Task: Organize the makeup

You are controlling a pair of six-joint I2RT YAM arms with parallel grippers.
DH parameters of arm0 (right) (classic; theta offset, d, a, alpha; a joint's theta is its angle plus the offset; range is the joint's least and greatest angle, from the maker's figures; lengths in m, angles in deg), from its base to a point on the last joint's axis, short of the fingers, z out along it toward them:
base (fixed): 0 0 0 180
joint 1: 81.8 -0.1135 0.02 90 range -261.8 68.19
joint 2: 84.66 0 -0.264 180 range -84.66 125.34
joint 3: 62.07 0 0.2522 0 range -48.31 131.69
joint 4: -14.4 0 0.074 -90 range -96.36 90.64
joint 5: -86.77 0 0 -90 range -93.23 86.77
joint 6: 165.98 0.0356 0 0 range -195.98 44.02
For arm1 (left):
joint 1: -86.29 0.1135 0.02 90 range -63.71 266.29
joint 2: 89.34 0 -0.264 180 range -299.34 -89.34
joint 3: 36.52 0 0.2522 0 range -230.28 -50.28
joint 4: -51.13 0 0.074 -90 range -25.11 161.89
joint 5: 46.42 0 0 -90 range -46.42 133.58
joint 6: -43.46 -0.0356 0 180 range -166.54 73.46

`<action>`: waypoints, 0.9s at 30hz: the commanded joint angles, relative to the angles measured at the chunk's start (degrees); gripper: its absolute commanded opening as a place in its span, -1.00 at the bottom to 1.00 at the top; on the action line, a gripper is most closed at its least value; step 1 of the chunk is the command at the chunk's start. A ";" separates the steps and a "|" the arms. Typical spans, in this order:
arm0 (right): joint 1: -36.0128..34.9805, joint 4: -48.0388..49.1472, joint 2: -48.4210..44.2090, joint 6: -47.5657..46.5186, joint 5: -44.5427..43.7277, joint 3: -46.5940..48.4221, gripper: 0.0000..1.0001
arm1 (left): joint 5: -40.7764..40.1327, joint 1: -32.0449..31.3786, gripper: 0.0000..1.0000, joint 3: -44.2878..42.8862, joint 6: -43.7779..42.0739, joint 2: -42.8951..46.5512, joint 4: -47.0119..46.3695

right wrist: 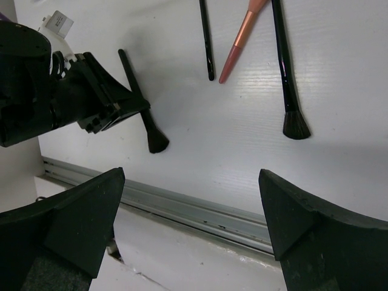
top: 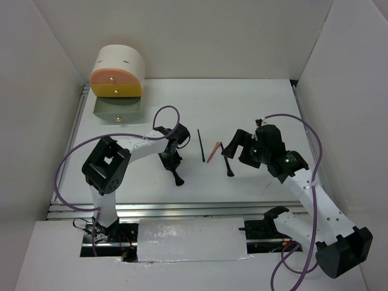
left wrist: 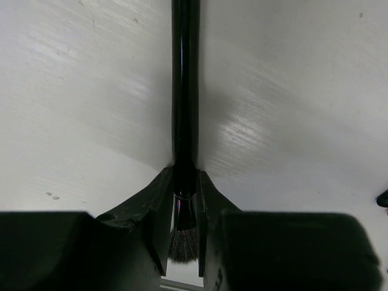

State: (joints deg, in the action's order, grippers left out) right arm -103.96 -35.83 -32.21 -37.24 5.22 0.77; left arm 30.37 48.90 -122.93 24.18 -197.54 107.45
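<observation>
Left wrist: the left fingers (left wrist: 154, 206) pinch a black brush (left wrist: 185, 91) just above its bristles, down on the tabletop (left wrist: 303, 91). Right wrist: the right fingers (right wrist: 79, 212) gape wide, holding nothing. From the top, a coral stick (top: 214, 153) lies between a thin black stick (top: 200, 145) and a second brush (top: 228, 160).

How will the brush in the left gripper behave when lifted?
The black brush looks thin and straight: probably light, stiff. Its glossy round handle may slip or roll. Gripped near the bristles by the left gripper, it might tilt.
</observation>
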 commanded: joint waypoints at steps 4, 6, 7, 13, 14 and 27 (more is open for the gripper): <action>-0.26 1.58 -0.33 0.37 -0.18 0.05 1.00 | -5.41 0.65 -1.00 -2.68 -3.65 8.87 -0.89; -0.26 1.58 -0.06 0.28 -0.36 0.31 1.00 | -6.21 1.26 -1.00 -3.90 -3.92 14.06 -1.96; -0.26 1.84 0.29 0.20 -0.27 0.40 1.00 | -6.56 2.39 -1.00 -4.61 -3.92 15.55 -2.31; -0.17 2.45 1.34 0.37 0.52 1.10 1.00 | -4.55 13.29 -0.99 -5.68 -0.24 24.61 -8.18; -0.09 2.45 1.43 0.28 0.52 1.19 1.00 | -4.19 15.31 -0.97 -3.93 0.81 26.71 -11.94; -0.09 0.26 -1.03 -0.16 1.48 1.55 1.00 | -0.94 37.21 -0.77 3.14 10.23 21.65 -47.94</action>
State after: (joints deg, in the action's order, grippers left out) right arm -103.96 -35.89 -31.27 -36.89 5.66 0.75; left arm 28.14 84.90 -116.02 33.23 -172.89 70.54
